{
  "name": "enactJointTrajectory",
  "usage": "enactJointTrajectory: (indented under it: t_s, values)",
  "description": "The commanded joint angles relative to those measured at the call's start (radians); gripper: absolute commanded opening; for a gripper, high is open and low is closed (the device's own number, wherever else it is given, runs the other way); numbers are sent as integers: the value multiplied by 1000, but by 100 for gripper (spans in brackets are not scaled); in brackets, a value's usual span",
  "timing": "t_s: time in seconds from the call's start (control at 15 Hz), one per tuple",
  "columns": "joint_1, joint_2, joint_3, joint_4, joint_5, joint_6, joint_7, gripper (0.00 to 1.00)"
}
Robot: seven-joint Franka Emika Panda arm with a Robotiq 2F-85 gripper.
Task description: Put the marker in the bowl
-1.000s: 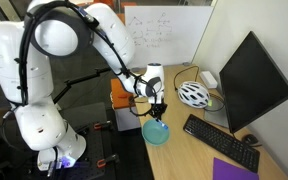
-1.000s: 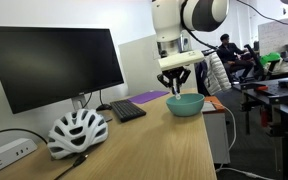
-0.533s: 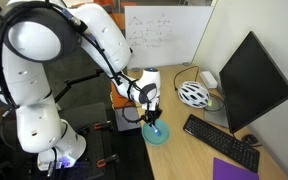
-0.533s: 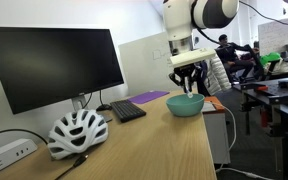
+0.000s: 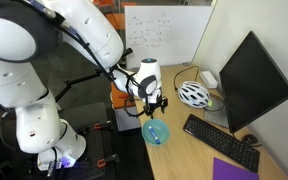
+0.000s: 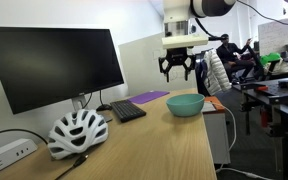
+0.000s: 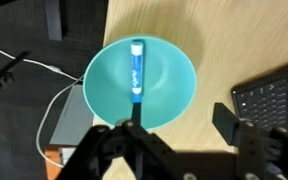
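The teal bowl (image 5: 156, 132) (image 6: 185, 104) stands near the edge of the wooden table. In the wrist view the marker (image 7: 136, 70), blue and white, lies inside the bowl (image 7: 169, 80), running from the far wall down toward the near rim. My gripper (image 5: 156, 102) (image 6: 177, 68) hangs well above the bowl, clear of it. Its jaws stand open with nothing between them, and in the wrist view the gripper (image 7: 174, 122) shows at the bottom of the picture.
A white cycling helmet (image 5: 193, 94) (image 6: 76, 131) lies beside the monitor (image 5: 252, 80) (image 6: 49, 65). A black keyboard (image 5: 219, 140) (image 6: 127, 110) (image 7: 274, 100) sits close to the bowl. A purple pad (image 5: 234, 170) (image 6: 152, 97) lies past the keyboard, and a power strip (image 6: 9, 155) rests by the helmet.
My gripper has opened and let go of the marker, which now lies in the bowl. The gripper has risen from the bowl's rim to well above it.
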Motion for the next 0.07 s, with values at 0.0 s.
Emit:
enactJointTrajectory:
  t_s: [0.0]
  values:
    - [-54,-145,89,-47,68,-114,-70,100]
